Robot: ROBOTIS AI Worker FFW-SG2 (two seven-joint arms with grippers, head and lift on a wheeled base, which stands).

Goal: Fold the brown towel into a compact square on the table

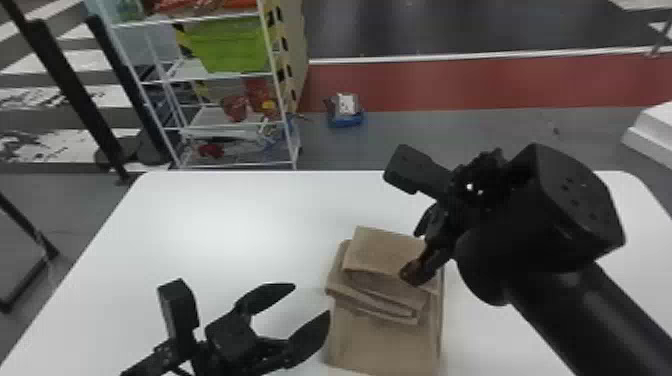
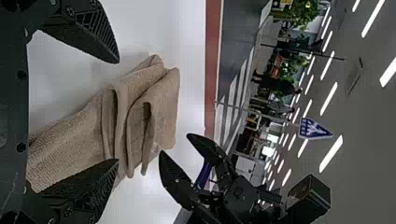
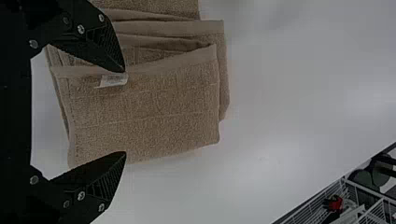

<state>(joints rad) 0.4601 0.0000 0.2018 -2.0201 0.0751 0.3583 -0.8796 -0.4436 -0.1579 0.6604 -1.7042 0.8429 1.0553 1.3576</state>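
Note:
The brown towel [image 1: 382, 340] lies on the white table, its far end folded over in loose layers and its near part flat. My left gripper [image 1: 310, 305] is open just left of the towel, holding nothing. Over the towel's folded far right part is my right gripper [image 1: 419, 252]. In the left wrist view the left gripper [image 2: 116, 112] stands open with the towel [image 2: 159, 107] beyond and between its fingers. The right wrist view has the right gripper [image 3: 125, 112] open above the folded layers of the towel [image 3: 154, 107], near a small white label.
The white table [image 1: 225, 220] extends around the towel. Past its far edge stand a wire shelf [image 1: 220, 75] with a green bin and, on the floor, a blue package [image 1: 345, 112]. Black stand poles [image 1: 75, 90] rise at the far left.

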